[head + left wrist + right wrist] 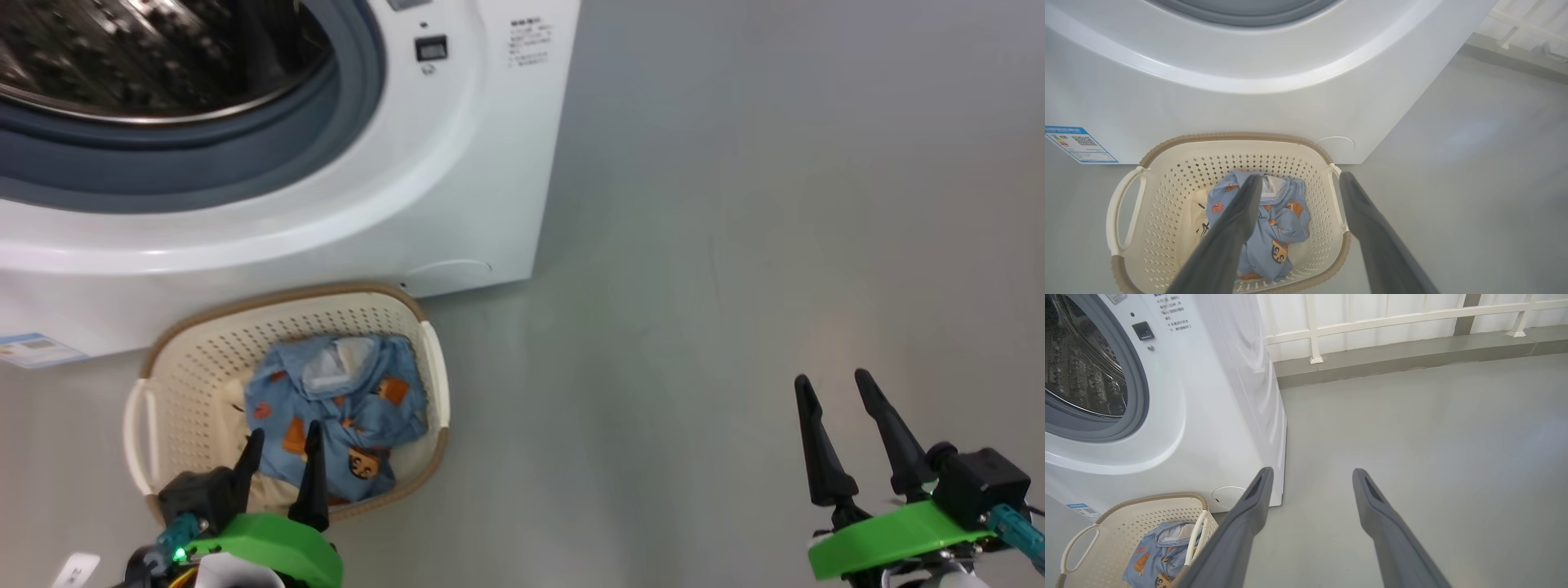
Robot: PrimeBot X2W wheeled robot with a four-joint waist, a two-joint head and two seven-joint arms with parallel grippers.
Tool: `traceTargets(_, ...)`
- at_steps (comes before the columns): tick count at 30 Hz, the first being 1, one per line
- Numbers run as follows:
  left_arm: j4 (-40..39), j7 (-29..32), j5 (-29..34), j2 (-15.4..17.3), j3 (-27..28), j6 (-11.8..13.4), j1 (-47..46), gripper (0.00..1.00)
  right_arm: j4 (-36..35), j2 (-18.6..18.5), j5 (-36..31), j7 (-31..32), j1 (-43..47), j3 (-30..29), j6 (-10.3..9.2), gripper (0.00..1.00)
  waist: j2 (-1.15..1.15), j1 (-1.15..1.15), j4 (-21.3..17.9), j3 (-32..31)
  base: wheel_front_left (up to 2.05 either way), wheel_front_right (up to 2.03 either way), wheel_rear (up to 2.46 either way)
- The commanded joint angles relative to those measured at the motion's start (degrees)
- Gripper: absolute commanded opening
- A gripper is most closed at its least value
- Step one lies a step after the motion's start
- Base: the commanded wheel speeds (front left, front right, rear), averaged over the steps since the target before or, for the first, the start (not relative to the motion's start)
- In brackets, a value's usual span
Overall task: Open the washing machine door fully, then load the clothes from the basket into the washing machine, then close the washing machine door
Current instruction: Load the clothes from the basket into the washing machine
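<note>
1. On the grey floor (735, 245), at the far left, stands the washing machine (457, 163). It is white, and its round opening shows the steel drum (122, 57) ringed by the grey gasket (245, 155). A blue label (37, 349) sits at its lower left corner.
2. The basket (204, 359), cream with a brown rim, rests on the floor just in front of the machine and below the opening, its far rim close to the front panel.
3. The clothes (343, 400) lie inside the basket. Light-blue garments with orange and brown figures are heaped at the centre, with a cream garment (1196, 212) bearing black marks to their left.
4. The left claw (284, 431) hangs over the near side of the basket, fingers pointing toward the clothes. Its jaws are spread wide, released, grasping nothing.
5. The right claw (831, 377) hangs over the floor, well to the right of the basket, jaws likewise spread and empty.
6. A white railing (1372, 322) runs along the far wall, beyond the machine.
</note>
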Motion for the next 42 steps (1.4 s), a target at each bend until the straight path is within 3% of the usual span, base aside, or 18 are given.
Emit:
traceTargets(1, 1.6, -0.4, 0.7, 0.8, 1.7, 0.0, -2.2, 1.0, -1.2, -0.4, 0.4, -0.7, -1.7, 1.6, 0.08, 1.0, 0.0, 0.0, -2.5, 3.2, 0.0, 0.0, 0.0)
traceTargets(13, 17.9, 0.0, 1.1, 3.8, 3.6, 0.5, -13.6, 1.0, -1.3, 0.0, 1.1, -0.7, -5.4, 2.9, 0.08, 1.0, 0.0, 0.0, -5.1, 11.7, 0.0, 0.0, 0.0)
traceTargets(24, 30.9, 2.4, 0.9, 6.4, 4.0, 3.1, -23.6, 1.0, -1.5, 0.1, 1.5, -0.7, -8.8, 3.6, 0.08, 1.0, 0.0, 0.0, -6.4, 18.9, 0.0, 0.0, 0.0)
traceTargets(42, 41.5, 2.1, 1.3, 9.3, 2.7, 4.3, -33.7, 1.0, -2.0, -0.2, 2.1, -0.7, -11.6, 5.0, 0.08, 1.0, 0.0, 0.0, -8.0, 25.7, 0.0, 0.0, 0.0)
